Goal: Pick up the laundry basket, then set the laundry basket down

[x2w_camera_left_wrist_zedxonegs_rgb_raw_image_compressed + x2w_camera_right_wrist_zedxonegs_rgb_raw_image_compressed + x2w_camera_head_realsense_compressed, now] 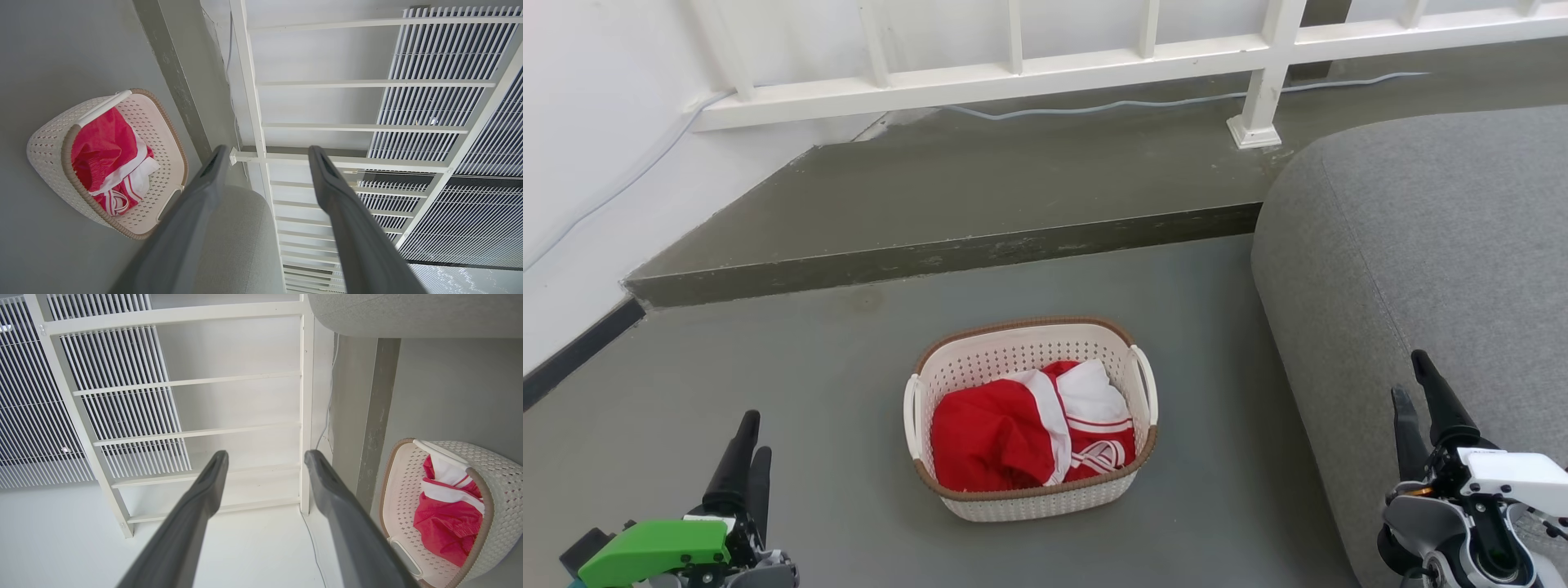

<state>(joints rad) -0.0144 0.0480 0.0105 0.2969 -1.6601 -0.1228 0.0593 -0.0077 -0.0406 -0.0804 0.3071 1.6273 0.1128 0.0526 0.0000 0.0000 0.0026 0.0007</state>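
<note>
The laundry basket stands on the grey floor in the middle of the head view. It is cream-white and perforated, with a brown rim and a white handle on each short side. Red-and-white clothes lie inside it. My left gripper hovers at the lower left, well apart from the basket, with its fingers open. My right gripper is at the lower right over the grey cushion, also open and empty. The left wrist view has the basket left of my open left gripper. In the right wrist view, the basket lies right of my open right gripper.
A large grey upholstered seat rises close to the basket's right. Behind the basket runs a raised concrete step, with a white railing and a cable beyond. A white wall borders the left.
</note>
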